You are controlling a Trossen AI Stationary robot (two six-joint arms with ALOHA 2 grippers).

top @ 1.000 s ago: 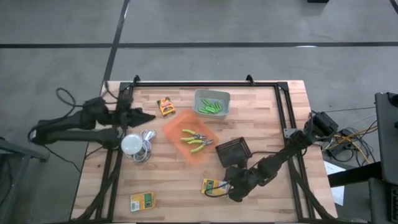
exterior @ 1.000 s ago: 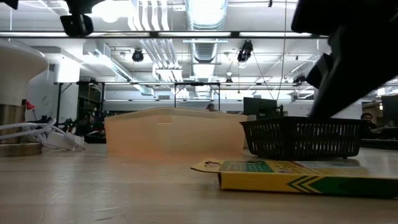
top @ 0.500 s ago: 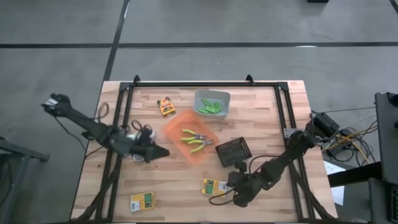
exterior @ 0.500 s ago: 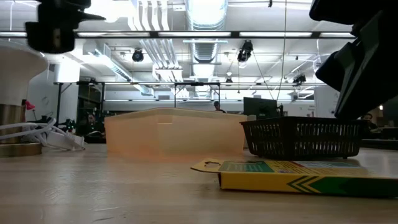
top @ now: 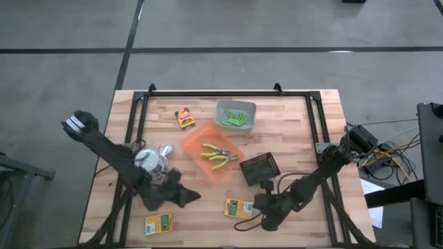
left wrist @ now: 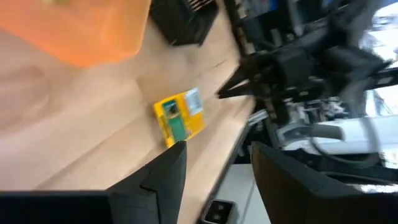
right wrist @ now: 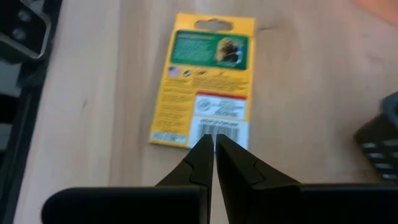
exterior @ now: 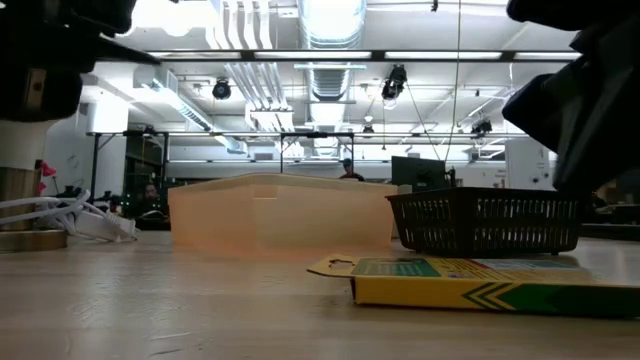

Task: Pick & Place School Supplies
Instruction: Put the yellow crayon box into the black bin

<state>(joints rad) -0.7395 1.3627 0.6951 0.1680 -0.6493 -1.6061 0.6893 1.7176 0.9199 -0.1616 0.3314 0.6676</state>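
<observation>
A yellow-and-green printed box (top: 238, 207) lies flat on the wooden table near its front edge, also seen in the right wrist view (right wrist: 205, 81) and the low view (exterior: 480, 281). My right gripper (top: 257, 209) is shut, its tips (right wrist: 213, 144) at the box's barcode end. My left gripper (top: 194, 197) stands open above the table, left of this box, pointing toward it (left wrist: 179, 118). A second box (top: 158, 223) lies at the front left, a third (top: 184, 117) at the back. Green-handled pliers (top: 218, 155) lie in the orange bin (top: 201, 138). Green markers (top: 235, 119) fill the grey bin (top: 237, 105). My right gripper's shut fingertips (right wrist: 205, 152) stand at the barcode end (right wrist: 221, 121) of the box, slanting down from the table's right side. I cannot tell whether they touch it. The box lies flat on the table.
A black mesh basket (top: 259, 167) stands between the orange bin and my right arm. A white round thing with coiled cable (top: 149, 160) sits under my left arm. A black frame (top: 228, 93) runs along the table's sides. Bare wood lies between the two front boxes.
My left gripper has swung from the far left of the table, past the white round thing, toward the near edge and the middle, sinking and rolling as it went; it stays open. The right gripper has shifted and turned a little; the box has kept its place.
</observation>
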